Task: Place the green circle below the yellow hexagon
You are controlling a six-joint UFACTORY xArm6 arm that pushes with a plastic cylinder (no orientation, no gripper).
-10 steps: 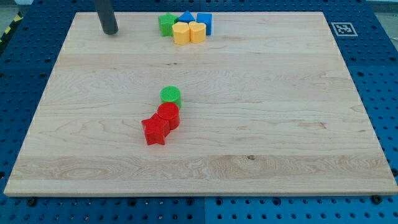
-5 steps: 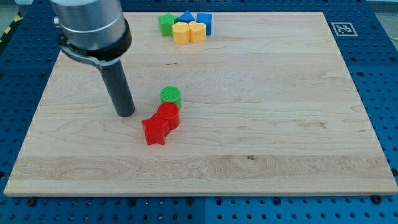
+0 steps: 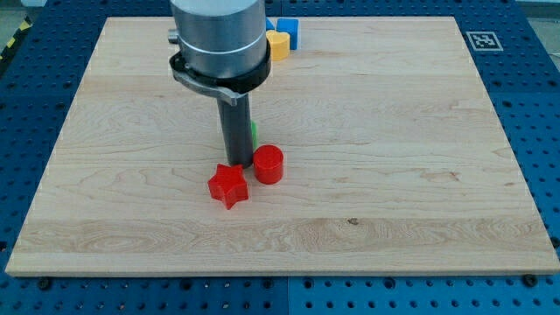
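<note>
the green circle (image 3: pixel 254 131) sits near the middle of the wooden board (image 3: pixel 420 157), almost wholly hidden behind the dark rod; only a thin green sliver shows at the rod's right edge. my tip (image 3: pixel 235 164) stands just at the view's bottom-left of that sliver, wedged between the red star (image 3: pixel 228 185) below it and the red cylinder (image 3: pixel 269 164) to its right; whether it touches any of them i cannot tell. there is no gripper here to open or close, only the bare rod, and it holds nothing.

by my judgement the green circle is a small, light, rigid plastic piece that will slide easily on the smooth wood and will not deform. being round, it will likely roll off the side of the tip unless the push runs through its centre. since it must travel toward the view's top, the place to press is its lower edge, square on.

the target, the yellow hexagon, is hidden behind the arm's broad grey housing (image 3: pixel 219 39) at the view's top. only a yellow block (image 3: pixel 277 44) and a blue block (image 3: pixel 288 30) show there, their shapes unclear. the two red pieces sit close enough to be dragged along by a careless stroke.
</note>
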